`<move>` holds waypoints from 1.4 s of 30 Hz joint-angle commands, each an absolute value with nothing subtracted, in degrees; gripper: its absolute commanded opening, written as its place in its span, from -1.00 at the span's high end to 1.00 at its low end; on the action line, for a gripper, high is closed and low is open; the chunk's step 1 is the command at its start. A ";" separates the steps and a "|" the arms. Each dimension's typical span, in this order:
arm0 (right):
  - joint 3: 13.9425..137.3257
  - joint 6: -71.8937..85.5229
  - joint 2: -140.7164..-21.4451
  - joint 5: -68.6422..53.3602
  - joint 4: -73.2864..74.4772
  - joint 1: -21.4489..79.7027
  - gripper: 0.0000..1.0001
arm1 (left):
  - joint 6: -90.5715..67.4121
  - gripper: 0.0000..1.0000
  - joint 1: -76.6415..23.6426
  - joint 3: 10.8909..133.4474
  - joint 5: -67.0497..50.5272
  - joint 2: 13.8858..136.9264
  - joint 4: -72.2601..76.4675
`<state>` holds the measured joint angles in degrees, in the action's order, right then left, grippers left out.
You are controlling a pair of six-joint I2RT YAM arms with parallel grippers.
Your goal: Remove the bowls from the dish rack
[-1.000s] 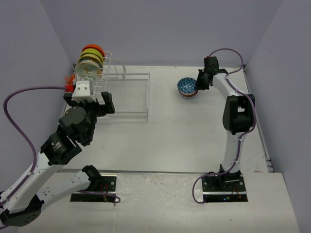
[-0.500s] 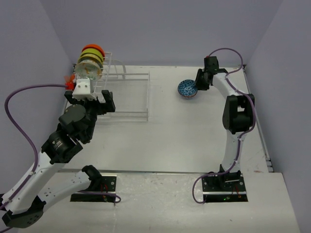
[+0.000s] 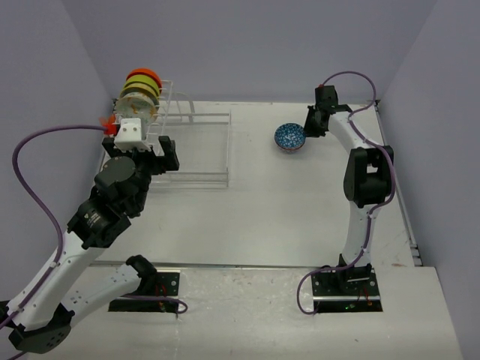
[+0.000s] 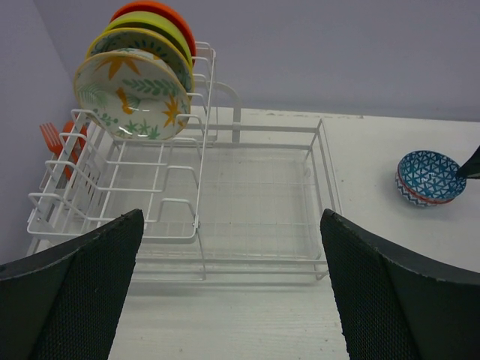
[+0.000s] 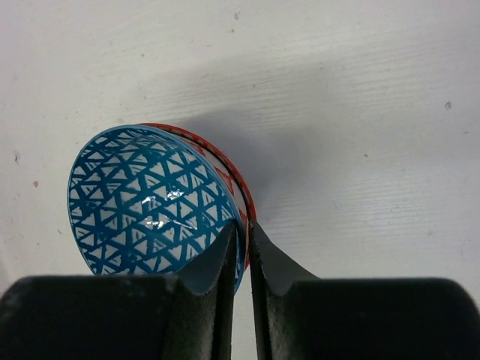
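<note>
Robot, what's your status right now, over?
Left hand open, facing the dish rack. Right hand shut on blue bowl rim, outside the rack. Rack holds patterned bowl and others. Nothing blocking.

The rack (image 3: 196, 147) sits at the far left of the table (image 3: 300, 202). A row of bowls (image 3: 139, 96) stands on edge in its left end. A lone bowl (image 3: 289, 137) is well apart to the rack's right.

I pinch the rim of the blue triangle-patterned bowl (image 5: 150, 202), well right of the white wire dish rack (image 4: 255, 202), where a cream leaf-patterned bowl (image 4: 133, 94), a green bowl (image 4: 154, 20) and an orange bowl (image 4: 176, 13) stand on edge.
</note>
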<state>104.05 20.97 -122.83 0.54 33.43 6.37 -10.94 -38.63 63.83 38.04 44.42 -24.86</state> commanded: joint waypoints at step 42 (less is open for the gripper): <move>58.38 35.77 -55.30 -37.26 11.16 9.14 -0.98 | -65.21 -1.00 4.13 72.43 -1.23 66.71 -13.37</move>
